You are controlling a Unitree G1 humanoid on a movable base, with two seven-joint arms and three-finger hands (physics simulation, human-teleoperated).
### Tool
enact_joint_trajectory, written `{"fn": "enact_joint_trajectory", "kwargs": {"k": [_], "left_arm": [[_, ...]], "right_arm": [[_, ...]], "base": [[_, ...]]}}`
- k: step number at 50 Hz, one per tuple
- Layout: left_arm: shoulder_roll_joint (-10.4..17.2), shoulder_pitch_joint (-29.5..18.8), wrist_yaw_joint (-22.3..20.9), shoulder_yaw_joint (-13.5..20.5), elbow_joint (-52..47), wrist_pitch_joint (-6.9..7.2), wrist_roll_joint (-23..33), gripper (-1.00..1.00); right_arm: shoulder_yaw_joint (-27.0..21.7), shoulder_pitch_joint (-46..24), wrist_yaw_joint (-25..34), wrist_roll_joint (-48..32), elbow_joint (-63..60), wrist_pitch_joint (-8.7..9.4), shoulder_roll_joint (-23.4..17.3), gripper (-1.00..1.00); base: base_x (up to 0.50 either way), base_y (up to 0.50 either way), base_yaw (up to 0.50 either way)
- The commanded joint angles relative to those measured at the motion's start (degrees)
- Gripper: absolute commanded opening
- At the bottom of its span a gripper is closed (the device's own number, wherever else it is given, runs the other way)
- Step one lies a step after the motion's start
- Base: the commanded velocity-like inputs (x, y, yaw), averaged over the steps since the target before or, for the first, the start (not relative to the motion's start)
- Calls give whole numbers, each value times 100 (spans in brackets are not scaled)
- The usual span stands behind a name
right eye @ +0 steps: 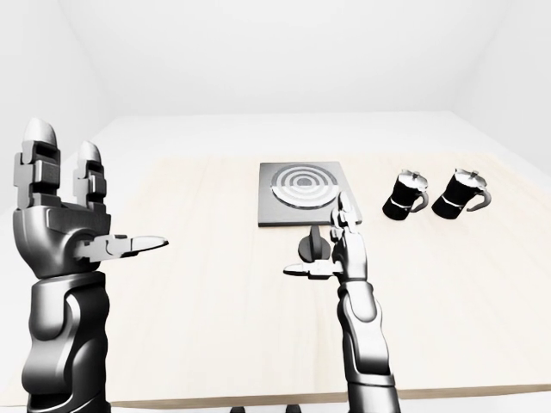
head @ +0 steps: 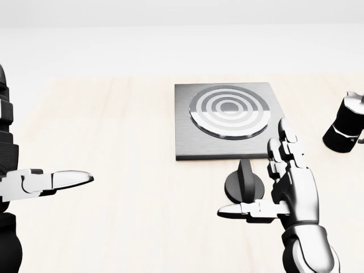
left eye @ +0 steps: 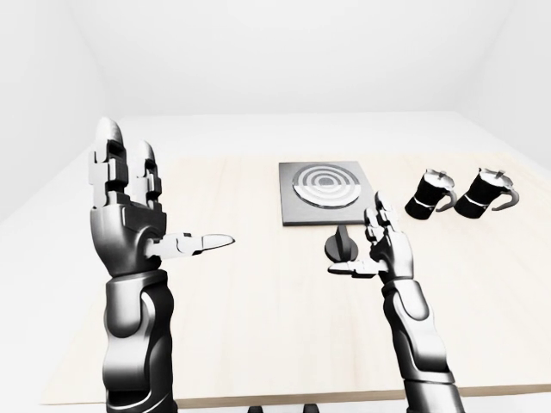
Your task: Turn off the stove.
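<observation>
The stove [head: 187, 145] is a grey square plate with a ringed round burner [head: 228, 111] on a pale wooden table [head: 125, 227]. Just below the plate in the head view stands its dark knob [head: 243, 181], with the handle upright. My right hand [head: 260, 181] is open just right of the knob. Its fingers [head: 286, 149] point up and its thumb [head: 239, 211] reaches left under the knob, with no grip on it. My left hand [left eye: 168, 194] is raised and open far to the left, holding nothing.
Two dark moka pots [left eye: 429, 194] [left eye: 482, 191] stand right of the stove. The table's near edge [left eye: 258, 401] runs along the bottom of the left-eye view. White walls and floor surround the table.
</observation>
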Motion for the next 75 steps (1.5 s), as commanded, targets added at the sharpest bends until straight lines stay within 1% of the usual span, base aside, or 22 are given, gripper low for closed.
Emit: {"fn": "enact_joint_trajectory", "kwargs": {"k": [1,13,19,23,28,39,42,45,67,68,69,75], "left_arm": [[-8,30,-23,-21,1,0,12,100],[12,1,-12,37,-27,0,-41,100],[16,-8,-12,35,-1,0,-40,100],[20,-10,-3,43,7,0,-49,100],[47,-84,36,59,-54,0,-72,100],[33,-15,-1,64,-20,0,-61,100],[31,7,-7,63,-37,0,-56,100],[20,17,-12,46,-25,0,-41,100],[38,-15,1,80,-10,0,-65,100],[38,-12,1,81,-6,0,-64,100],[48,-26,15,89,-41,0,-69,100],[55,-27,21,104,-50,0,-74,100]], "right_arm": [[-44,-141,66,32,323,-115,-58,100],[-175,-318,120,31,817,-412,-184,100],[-196,-381,127,27,1115,-586,-217,100],[-176,-430,137,11,1383,-732,-218,100],[-170,-477,155,26,1703,-732,-228,100],[-159,-584,190,47,2178,-732,-262,100],[-206,-627,218,242,2290,-732,-250,100],[-201,-659,213,229,2428,-732,-282,100],[-248,-730,218,313,2836,-732,-355,100],[-244,-740,219,302,2894,-732,-356,100],[-230,-859,301,281,3468,-732,-332,100],[-200,-902,313,309,3636,-732,-352,100]], "base": [[0,0,0],[0,0,0],[0,0,0],[0,0,0],[0,0,0],[0,0,0],[0,0,0],[0,0,0],[0,0,0],[0,0,0],[0,0,0],[0,0,0]]}}
